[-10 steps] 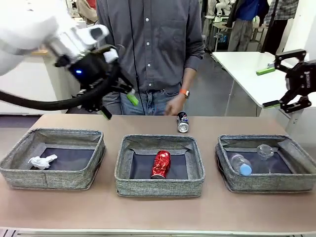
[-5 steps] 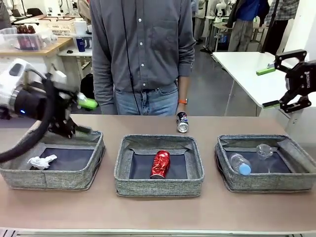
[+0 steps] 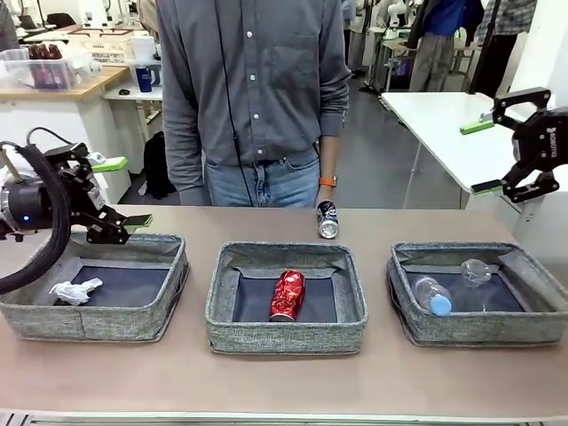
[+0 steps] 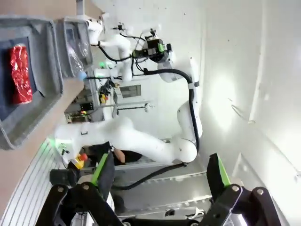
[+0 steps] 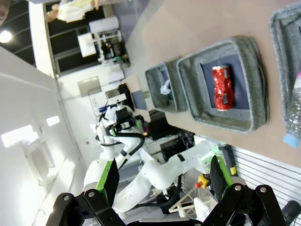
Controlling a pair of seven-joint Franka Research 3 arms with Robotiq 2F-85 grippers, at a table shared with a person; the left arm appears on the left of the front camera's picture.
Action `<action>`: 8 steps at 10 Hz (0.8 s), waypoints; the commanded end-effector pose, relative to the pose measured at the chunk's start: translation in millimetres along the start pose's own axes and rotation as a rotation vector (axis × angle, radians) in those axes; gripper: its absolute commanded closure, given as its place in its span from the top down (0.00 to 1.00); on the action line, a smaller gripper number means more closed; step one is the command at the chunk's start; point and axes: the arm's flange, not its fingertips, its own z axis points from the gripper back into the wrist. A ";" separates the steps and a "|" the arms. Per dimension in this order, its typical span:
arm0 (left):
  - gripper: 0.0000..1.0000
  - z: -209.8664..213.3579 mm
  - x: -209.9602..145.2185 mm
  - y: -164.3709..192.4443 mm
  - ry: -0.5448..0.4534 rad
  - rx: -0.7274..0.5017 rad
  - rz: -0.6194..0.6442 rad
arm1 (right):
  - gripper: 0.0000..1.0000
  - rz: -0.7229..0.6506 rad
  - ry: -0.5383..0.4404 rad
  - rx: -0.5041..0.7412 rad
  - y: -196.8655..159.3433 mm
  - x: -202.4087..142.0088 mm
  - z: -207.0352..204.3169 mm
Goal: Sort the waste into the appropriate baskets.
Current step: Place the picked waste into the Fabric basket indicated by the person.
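I am seeing a blue can (image 3: pixel 328 219) lying behind the middle basket (image 3: pixel 287 331); left gripper (image 3: pixel 118 193) and right gripper (image 3: pixel 484 156) hanging released, grasping nothing.

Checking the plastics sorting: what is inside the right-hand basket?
The right-hand basket holds a clear blue-capped bottle and a clear plastic cup. Its near wall hides the floor's front strip.
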 end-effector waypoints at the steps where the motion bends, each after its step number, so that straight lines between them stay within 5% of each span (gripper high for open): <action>1: 1.00 -2.9 2.1 -18.5 -0.052 0.051 -0.046 | 1.00 0.005 0.013 -0.006 1.5 0.2 3.1; 8: 1.00 -2.9 2.1 -18.5 -0.052 0.051 -0.046 | 1.00 0.005 0.013 -0.006 1.5 0.2 3.1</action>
